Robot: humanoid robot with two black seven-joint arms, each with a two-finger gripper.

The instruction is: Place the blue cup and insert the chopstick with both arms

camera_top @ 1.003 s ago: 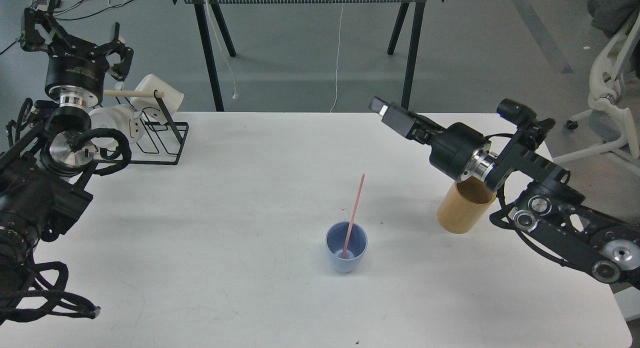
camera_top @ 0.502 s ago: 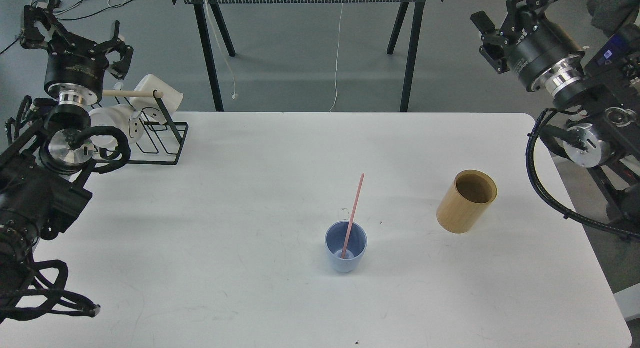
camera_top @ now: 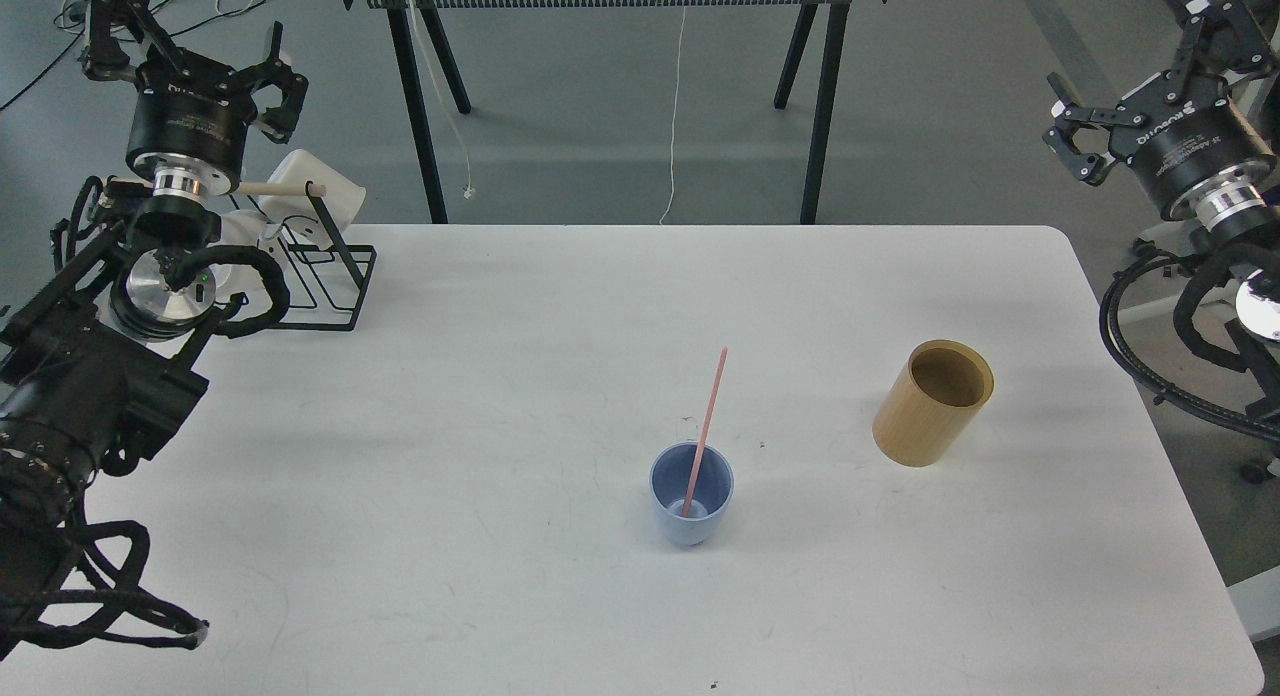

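Only the head view to go on here. The blue cup [camera_top: 692, 494] sits upright on the white table [camera_top: 500, 376], well below and inward of both grippers, with the pink chopstick [camera_top: 705, 431] already standing in it, foot on the cup floor and leaning against the far rim. So by my read the placing and inserting are basically done, and what's left is just parking the arms.

Left gripper [camera_top: 190, 51] is up high past the table's far-left corner, fingers spread wide, nothing in them. Right under and just beyond it is the black wire rack [camera_top: 320, 276] with its wooden dowel [camera_top: 280, 188] and white mugs [camera_top: 325, 191]. Right gripper [camera_top: 1150, 76] hangs off the table's right edge, fingers also splayed open and empty. The bamboo holder [camera_top: 935, 403] stands below and to its inner side, well apart from the cup.

To finish this well I'd keep both arms high and wide, since that stick is only propped and a nudge to the cup would tip it out. Left arm should also mind the rack beneath it.

Writing: there's white lettering on the right gripper's body that looks like "ROBOTIQ", but I can't read it cleanly. The left has lettering too, too small to make out.
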